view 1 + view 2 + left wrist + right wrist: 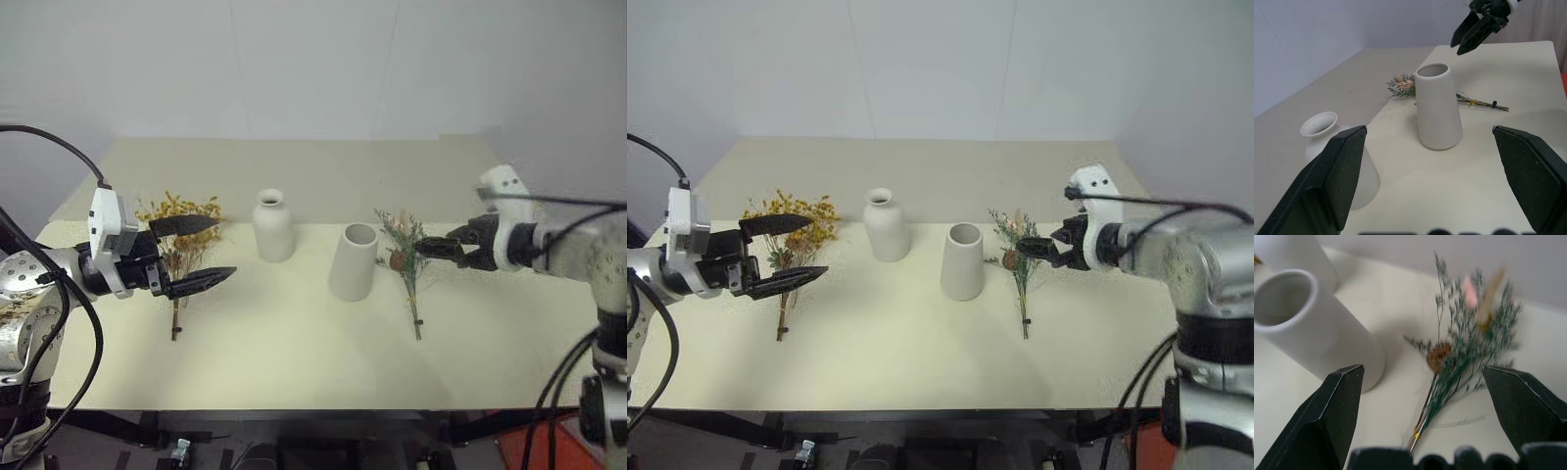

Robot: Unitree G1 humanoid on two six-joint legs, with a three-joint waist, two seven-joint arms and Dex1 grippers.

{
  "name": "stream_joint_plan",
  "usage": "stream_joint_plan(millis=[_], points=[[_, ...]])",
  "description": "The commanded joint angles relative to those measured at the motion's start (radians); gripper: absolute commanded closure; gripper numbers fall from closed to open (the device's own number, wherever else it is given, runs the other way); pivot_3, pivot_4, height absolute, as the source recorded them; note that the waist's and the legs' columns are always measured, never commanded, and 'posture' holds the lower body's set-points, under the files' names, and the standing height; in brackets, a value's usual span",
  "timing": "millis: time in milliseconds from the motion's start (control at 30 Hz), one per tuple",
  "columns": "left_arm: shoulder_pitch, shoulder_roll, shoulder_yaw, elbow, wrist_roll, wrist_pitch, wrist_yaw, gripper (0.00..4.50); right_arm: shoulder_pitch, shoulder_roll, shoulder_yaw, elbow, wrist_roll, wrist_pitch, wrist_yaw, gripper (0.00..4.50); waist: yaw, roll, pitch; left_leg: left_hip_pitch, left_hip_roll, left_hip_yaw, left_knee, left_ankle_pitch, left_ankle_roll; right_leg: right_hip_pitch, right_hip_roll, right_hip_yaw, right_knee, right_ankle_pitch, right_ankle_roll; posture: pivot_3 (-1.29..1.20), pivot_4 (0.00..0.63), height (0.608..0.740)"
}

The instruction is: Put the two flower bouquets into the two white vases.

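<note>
Colours on the cream table (294, 372)
Both vases plain matte white – bottle vase (273, 226), cone vase (353, 261); yellow-orange bouquet (179, 217), brown stems; grey-green bouquet (1464, 347) – brown pinecone, pink plume.

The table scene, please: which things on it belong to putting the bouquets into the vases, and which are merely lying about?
Belong to the job:
- yellow bouquet, lying on the table
- green bouquet, lying on the table
- bottle vase, upright and unfilled
- cone vase, upright and unfilled
- left tool and right tool, both open

Just lying about:
- nothing; the table carries no other item
</note>
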Motion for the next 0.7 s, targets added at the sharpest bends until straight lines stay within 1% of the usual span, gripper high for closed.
stream_joint_plan(millis=[33, 100, 167, 333, 567, 700], points=[[-0.019, -0.007, -0.002, -0.017, -0.022, -0.01, -0.006, 0.01, -0.113, -0.034, 0.103, 0.124, 0.002, 0.07, -0.029, 0.0, 0.001, 0.0, 0.0, -0.001, 0.0, 0.0, 0.0, 0.0, 0.0, -0.001, 0.0, 0.0, 0.0, 0.0, 0.0, 0.0, 0.15, 0.74], [-0.024, -0.013, -0.013, -0.017, -0.021, -0.013, -0.012, 0.01, -0.153, -0.037, 0.174, 0.192, 0.009, 0.07, -0.023, 0.0, 0.004, 0.0, 0.0, -0.001, 0.0, 0.0, -0.001, 0.0, 0.0, -0.001, 0.0, -0.001, -0.001, 0.0, 0.0, 0.0, 0.15, 0.74], [-0.032, -0.019, -0.019, -0.015, -0.019, -0.014, -0.011, 0.01, -0.197, -0.044, 0.275, 0.269, 0.018, 0.07, 0.006, 0.0, 0.003, 0.0, 0.0, -0.002, -0.001, 0.0, -0.001, 0.0, 0.0, -0.001, -0.001, -0.001, -0.002, 0.0, 0.0, 0.0, 0.15, 0.74], [-0.049, -0.024, -0.031, -0.002, -0.012, -0.018, -0.017, 0.01, -0.266, -0.041, 0.459, 0.417, -0.007, 0.07, 0.08, 0.0, 0.0, 0.0, 0.0, -0.003, -0.001, 0.0, -0.001, 0.0, 0.0, -0.001, -0.001, 0.0, -0.002, 0.001, 0.001, 0.0, 0.15, 0.74], [-0.072, -0.023, -0.043, 0.014, -0.006, -0.025, -0.037, 0.01, -0.338, 0.018, 0.616, 0.541, -0.094, 0.058, 0.193, 0.0, -0.005, 0.0, 0.0, -0.003, -0.001, 0.0, -0.001, 0.0, 0.0, -0.003, 0.0, 0.0, 0.0, 0.001, 0.001, 0.0, 0.15, 0.74], [-0.079, -0.02, -0.048, 0.02, -0.004, -0.027, -0.051, 0.01, -0.368, 0.051, 0.704, 0.607, -0.154, 0.004, 0.268, 0.0, -0.006, 0.0, 0.0, -0.003, -0.001, 0.0, -0.001, 0.0, 0.0, -0.004, 0.0, 0.0, 0.0, 0.001, 0.001, 0.0, 0.15, 0.74]])
